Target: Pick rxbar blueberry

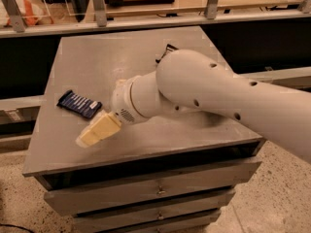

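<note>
The rxbar blueberry (79, 104), a flat navy-blue wrapper with pale stripes, lies on the left side of the grey cabinet top (97, 62). My gripper (85, 139), with cream-coloured fingers, hangs over the front left of the top, a short way in front of and just right of the bar, not touching it. The white arm (214, 96) reaches in from the right and covers the middle of the top.
A small dark bar wrapper (167, 49) peeks out behind the arm at the back right. The cabinet has drawers (146, 188) below its front edge. A railing with posts (99, 4) runs behind it.
</note>
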You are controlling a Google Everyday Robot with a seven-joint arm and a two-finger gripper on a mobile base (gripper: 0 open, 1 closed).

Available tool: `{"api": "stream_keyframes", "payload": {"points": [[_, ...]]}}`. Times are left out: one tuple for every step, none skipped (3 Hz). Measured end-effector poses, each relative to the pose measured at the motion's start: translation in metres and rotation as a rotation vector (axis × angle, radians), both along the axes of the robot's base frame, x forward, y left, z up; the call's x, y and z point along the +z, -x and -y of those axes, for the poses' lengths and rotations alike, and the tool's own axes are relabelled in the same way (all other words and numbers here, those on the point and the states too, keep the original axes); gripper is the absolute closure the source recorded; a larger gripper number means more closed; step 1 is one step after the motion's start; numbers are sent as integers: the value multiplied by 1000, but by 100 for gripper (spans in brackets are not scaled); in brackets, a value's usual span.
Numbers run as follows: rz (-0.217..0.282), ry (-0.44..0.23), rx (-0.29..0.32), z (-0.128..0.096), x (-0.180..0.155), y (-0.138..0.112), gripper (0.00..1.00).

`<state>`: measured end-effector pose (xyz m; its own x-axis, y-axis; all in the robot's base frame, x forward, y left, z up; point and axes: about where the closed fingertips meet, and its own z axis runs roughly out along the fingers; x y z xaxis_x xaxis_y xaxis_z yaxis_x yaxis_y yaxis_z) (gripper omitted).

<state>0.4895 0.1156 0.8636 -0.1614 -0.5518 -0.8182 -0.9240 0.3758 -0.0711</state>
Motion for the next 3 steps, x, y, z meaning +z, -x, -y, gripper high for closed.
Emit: {"api": "stream_keyframes", "payload": {"points": [[17, -41, 27, -25, -4, -12, 0], [34, -39, 11, -33, -17, -26, 0], [46, -66, -28, -40, -22, -47, 0]]}}
